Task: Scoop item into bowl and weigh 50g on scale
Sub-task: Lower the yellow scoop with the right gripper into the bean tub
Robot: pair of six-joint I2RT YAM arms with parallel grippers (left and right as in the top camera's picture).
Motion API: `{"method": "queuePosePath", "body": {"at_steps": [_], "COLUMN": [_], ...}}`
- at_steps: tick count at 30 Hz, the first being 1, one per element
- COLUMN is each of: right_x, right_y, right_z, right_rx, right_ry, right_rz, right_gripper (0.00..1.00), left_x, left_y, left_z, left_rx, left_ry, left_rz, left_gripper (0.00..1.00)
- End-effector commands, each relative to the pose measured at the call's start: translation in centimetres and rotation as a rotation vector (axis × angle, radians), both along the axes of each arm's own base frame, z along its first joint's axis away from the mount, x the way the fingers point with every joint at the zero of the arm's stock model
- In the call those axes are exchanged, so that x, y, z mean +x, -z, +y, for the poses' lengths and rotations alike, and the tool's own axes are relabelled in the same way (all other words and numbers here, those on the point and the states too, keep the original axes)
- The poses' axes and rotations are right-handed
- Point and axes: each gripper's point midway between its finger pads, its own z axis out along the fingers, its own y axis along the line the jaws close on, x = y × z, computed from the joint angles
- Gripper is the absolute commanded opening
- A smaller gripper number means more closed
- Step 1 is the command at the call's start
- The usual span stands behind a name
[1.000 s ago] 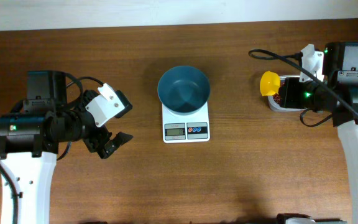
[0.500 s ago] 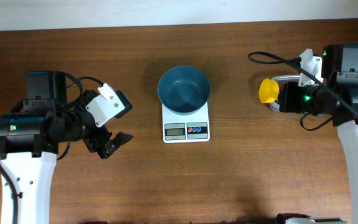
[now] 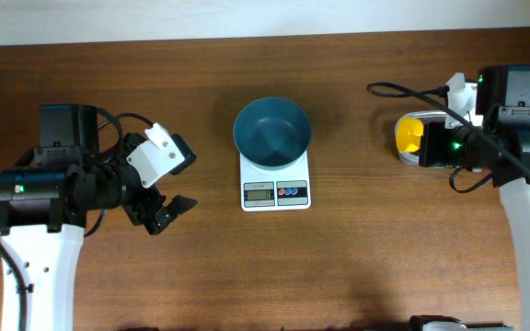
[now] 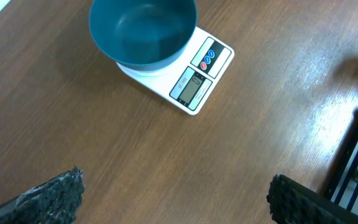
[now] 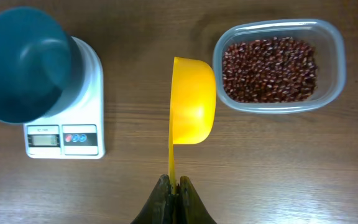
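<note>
Round teal bowl point(image 3: 271, 129) on our white rectangular scale point(image 3: 275, 192) looks empty; right gripper point(image 5: 174, 186) pinches yellow plastic scoop point(image 5: 192, 106) near red-brown beans point(image 5: 269, 68); left gripper point(image 3: 171, 181) gaping

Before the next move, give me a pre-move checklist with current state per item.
1. Right tool shut on yellow scoop handle: ok.
2. Scoop loaded: cannot tell; the cup is rolled on its side and no beans show on it.
3. Beans available in clear tub: ok.
4. Bowl seated on scale, empty: ok.
5. Scale display zeroed: cannot tell, digits too small.
6. Left tool open, apart from scale: ok.
</note>
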Motion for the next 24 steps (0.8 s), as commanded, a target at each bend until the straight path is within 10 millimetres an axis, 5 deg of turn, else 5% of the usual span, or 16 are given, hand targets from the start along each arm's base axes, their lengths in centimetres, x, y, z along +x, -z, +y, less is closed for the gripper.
{"method": "queuePosePath", "body": {"at_steps": [1,12,24], "right_x": [0.2,0.8,5.2], "right_y": [0.4,2.3,5.3], "right_z": [-0.9,-6.1,-8.6], "right_rx": [-0.066,-0.330,-0.455], "right_ry": [-0.029,0.104,0.135], "right_rz": [0.007,0.099,0.112], "right_gripper": [0.04,0.04,0.04], "left_x": [0.0,0.0,0.0], "left_y": [-0.4,-0.4,-0.4], "left_z": [-0.2,-0.2,-0.2], "left_rx": [-0.013,-0.013,-0.013], "left_ry": [0.015,0.015,0.015], "left_rz": [-0.016,-0.016,-0.016], "left_gripper": [0.99,0.99,0.99]}}
